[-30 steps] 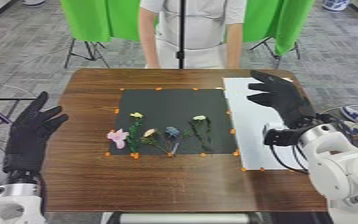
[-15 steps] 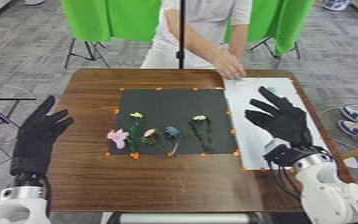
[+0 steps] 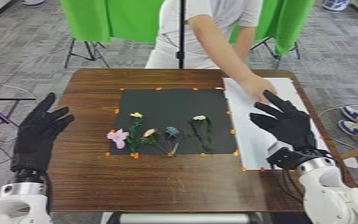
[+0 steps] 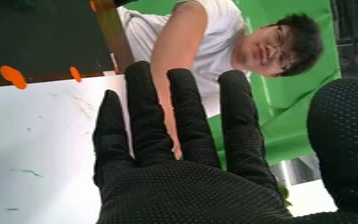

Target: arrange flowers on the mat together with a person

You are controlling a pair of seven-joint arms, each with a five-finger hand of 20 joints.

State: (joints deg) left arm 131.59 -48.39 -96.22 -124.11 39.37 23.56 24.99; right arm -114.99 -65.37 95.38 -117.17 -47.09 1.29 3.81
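Observation:
My right hand (image 3: 285,125) is over the white sheet (image 3: 254,135), open; in the right wrist view the same hand (image 4: 189,192) has its fingers straight. My left hand (image 3: 38,132) stays open beside the table's left edge. On the dark mat (image 3: 162,105), along its lower half, lie a pink flower (image 3: 118,136), a yellow flower (image 3: 136,115), a pale bud (image 3: 150,132), a blue flower (image 3: 172,131) and a white flower (image 3: 199,118). A person's hand (image 3: 255,84) is on the sheet's far part, close to my right fingertips; what it touches is hidden.
Orange tape pieces (image 3: 232,131) mark the edges of mat and sheet on the brown table (image 3: 158,185). A thin black pole (image 3: 182,45) stands upright beyond the table's far edge, with green cloth (image 3: 87,22) behind.
My right hand has come down and lower over the sheet. The person's arm has reached in across the far edge, its hand moving onto the sheet towards mine. The flowers have not moved.

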